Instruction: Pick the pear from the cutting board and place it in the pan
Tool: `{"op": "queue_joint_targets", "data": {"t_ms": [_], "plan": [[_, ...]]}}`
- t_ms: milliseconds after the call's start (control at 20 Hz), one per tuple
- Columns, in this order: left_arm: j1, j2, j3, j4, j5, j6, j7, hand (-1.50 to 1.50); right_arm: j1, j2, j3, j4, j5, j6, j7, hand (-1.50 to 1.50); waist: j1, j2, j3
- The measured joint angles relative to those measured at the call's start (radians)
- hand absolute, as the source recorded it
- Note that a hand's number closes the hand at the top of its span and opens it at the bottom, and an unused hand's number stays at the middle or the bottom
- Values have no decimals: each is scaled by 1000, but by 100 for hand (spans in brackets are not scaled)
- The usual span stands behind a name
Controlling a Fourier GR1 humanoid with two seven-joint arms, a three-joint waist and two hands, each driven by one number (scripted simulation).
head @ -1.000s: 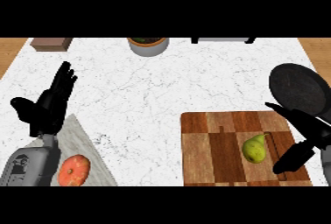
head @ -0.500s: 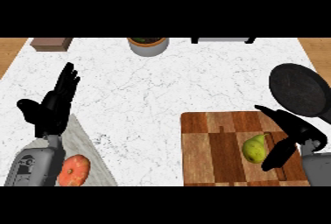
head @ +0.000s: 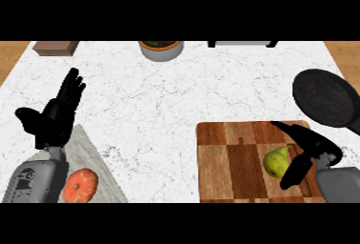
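A green pear [head: 277, 161] lies on the right half of the wooden cutting board [head: 232, 162]. My right hand [head: 309, 150] sits just right of the pear, fingers spread around it from above and below without closing on it. The black pan [head: 326, 97] rests beyond the board at the right edge, nothing in it. At the left, my left hand [head: 53, 116] stays open with fingers pointing up.
An orange tomato-like fruit [head: 80, 185] lies on a grey mat [head: 91, 157] by my left forearm. At the far edge stand a grey pot [head: 162, 49], a brown block [head: 56, 47] and a dark appliance [head: 241, 44].
My right hand has moved left over the board's right edge and now brackets the pear. The left hand drifted slightly right; the pear has not moved.
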Motion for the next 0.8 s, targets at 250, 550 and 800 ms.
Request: {"op": "queue_joint_targets", "data": {"t_ms": [250, 550, 800], "plan": [[19, -7, -6, -56, -6, 2, 33, 0, -9, 10, -9, 34, 23, 8, -54, 150, 0, -4, -6], [13, -8, 7, -26, -2, -6, 13, 0, -9, 9, 26, 34, 82, -17, -143, 150, -2, -7, -11], [23, -1, 15, -41, 2, -18, 18, 0, -3, 15, 27, 45, 121, -47, -196, 150, -1, -8, -11]]}}
